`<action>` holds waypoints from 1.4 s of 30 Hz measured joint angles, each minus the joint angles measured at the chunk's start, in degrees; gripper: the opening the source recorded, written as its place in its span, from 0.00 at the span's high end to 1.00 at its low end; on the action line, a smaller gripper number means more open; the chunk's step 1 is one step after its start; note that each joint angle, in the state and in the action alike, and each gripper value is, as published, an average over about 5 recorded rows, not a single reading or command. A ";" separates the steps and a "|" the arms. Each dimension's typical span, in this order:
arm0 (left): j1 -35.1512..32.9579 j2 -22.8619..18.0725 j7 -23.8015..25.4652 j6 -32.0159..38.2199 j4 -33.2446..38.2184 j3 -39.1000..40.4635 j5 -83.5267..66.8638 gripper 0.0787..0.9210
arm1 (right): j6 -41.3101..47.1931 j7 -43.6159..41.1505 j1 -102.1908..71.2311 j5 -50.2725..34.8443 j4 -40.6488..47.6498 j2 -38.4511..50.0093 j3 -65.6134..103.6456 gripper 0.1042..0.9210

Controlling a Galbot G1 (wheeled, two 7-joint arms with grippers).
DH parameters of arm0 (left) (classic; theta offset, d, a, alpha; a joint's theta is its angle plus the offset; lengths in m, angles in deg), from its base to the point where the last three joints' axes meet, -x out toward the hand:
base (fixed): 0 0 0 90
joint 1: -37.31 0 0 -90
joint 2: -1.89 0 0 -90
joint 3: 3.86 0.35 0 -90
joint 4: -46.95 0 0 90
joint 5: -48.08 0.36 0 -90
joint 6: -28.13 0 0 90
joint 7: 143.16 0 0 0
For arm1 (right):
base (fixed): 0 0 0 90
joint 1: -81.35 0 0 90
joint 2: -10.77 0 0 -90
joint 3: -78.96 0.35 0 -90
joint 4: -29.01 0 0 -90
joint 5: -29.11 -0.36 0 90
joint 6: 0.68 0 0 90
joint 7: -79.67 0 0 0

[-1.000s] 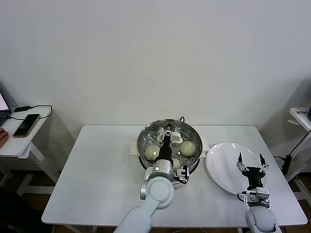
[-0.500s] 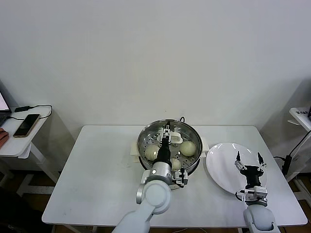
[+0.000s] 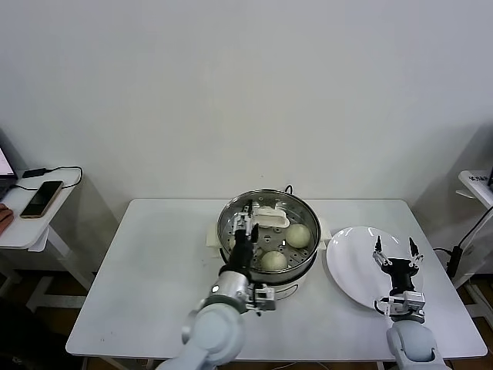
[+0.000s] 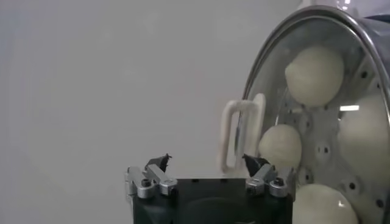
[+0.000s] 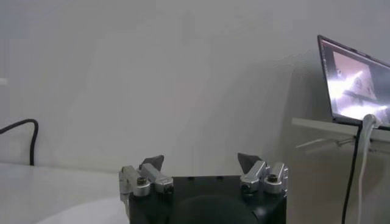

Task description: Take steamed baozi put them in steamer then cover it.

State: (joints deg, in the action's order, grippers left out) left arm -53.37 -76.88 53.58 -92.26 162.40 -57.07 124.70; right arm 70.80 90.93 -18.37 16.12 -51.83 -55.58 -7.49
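Observation:
The steamer (image 3: 266, 235) stands at the table's middle, and the cover lies on it. The cover's white bar handle (image 3: 269, 219) is on top. Through the glass I see several baozi (image 3: 299, 234). My left gripper (image 3: 245, 217) is open and empty, above the steamer's left part, just left of the handle. In the left wrist view its fingertips (image 4: 207, 163) stand apart, with the handle (image 4: 241, 137) beyond them and the baozi (image 4: 314, 67) behind the glass. My right gripper (image 3: 394, 250) is open and empty above the white plate; it also shows in the right wrist view (image 5: 200, 163).
A flat white plate (image 3: 350, 270) lies right of the steamer. A side table with a phone (image 3: 42, 198) stands at the far left. A laptop (image 5: 356, 85) on a stand is at the far right. A black cable (image 3: 290, 188) runs behind the steamer.
My left gripper has moved off the cover's handle to the left, and its arm has swung left and back. The cover stays on the steamer. The right gripper has barely shifted.

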 measured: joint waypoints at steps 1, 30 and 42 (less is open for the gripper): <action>-0.37 0.69 -0.41 0.11 0.83 -0.60 -1.53 0.12 | 0.05 -0.22 -0.09 -0.30 -0.14 0.11 -0.07 0.12; -6.80 3.84 -21.05 28.33 -10.57 -27.31 -68.38 0.12 | 7.56 -5.15 -6.69 -13.79 -10.91 0.53 -1.92 0.12; -11.26 2.81 -19.01 33.43 -13.21 -31.11 -73.80 0.12 | 6.52 -6.23 -9.17 -13.76 -11.47 0.38 -0.83 0.12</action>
State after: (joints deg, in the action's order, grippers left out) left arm -64.64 -74.06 34.57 -58.83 149.19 -88.18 50.90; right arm 77.32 84.70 -27.54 2.36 -63.30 -55.20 -8.32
